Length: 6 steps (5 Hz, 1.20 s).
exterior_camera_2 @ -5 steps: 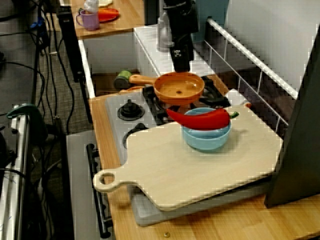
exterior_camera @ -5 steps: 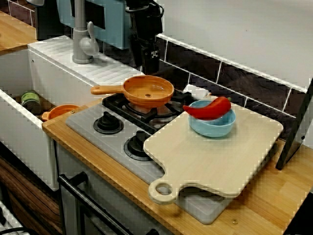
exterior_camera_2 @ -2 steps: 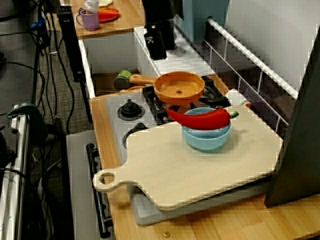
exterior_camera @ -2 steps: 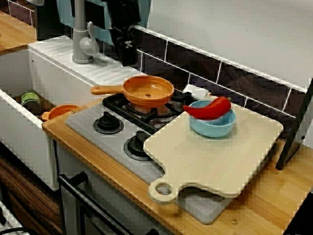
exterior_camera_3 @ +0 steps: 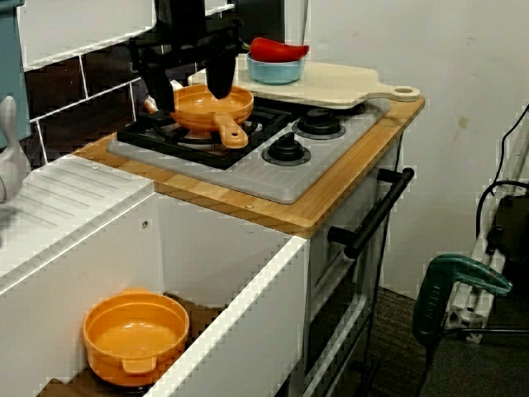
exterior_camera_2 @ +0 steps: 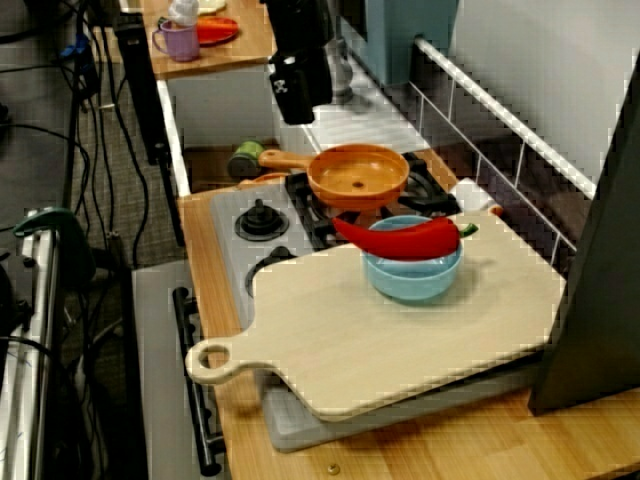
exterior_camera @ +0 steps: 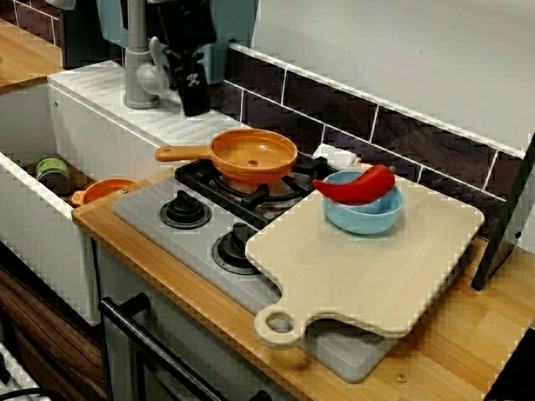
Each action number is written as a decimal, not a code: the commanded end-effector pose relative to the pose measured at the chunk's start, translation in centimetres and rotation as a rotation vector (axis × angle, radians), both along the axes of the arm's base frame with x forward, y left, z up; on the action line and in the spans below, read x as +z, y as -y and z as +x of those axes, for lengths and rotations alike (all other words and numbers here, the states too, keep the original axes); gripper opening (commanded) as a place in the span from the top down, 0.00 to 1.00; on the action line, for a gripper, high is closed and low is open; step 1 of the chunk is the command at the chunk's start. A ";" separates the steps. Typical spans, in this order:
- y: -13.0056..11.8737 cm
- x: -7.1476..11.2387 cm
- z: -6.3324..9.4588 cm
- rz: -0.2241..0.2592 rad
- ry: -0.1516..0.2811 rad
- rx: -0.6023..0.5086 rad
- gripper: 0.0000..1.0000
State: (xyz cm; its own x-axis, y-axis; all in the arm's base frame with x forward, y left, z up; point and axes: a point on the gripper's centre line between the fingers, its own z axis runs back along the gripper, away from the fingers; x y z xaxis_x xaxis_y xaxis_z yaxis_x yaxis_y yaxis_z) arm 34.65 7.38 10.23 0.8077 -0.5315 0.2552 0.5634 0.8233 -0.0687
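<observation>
Gripper [exterior_camera: 195, 98] hangs empty near the orange pan [exterior_camera: 253, 154].
Fingers spread, gripping nothing; it seems to be above the pan's handle [exterior_camera: 180, 153], which juts past the hob grate [exterior_camera: 201, 174].

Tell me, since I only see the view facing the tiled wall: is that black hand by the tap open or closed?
Observer: Open. The view from the sink end shows the hand as two fingers spread apart, holding nothing.
Operator: What is the orange thing down in the sink?
Observer: From the sink end, a whole orange bowl, empty, with a small tab handle.
Operator: Anything outside my picture?
Observer: The view along the counter shows a purple mug on a far counter.
</observation>
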 end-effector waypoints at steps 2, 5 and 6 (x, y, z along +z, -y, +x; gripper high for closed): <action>-0.2 3.9 -3.0 0.009 0.092 -0.119 0.00; 0.8 1.0 -3.9 0.040 0.134 -0.071 0.00; 1.5 -0.4 -2.4 0.061 0.135 -0.038 0.00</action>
State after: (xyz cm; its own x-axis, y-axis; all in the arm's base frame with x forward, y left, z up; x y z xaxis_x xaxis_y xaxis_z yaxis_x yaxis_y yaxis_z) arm 31.83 5.65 8.45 0.7610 -0.5747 0.3010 0.5971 0.8019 0.0212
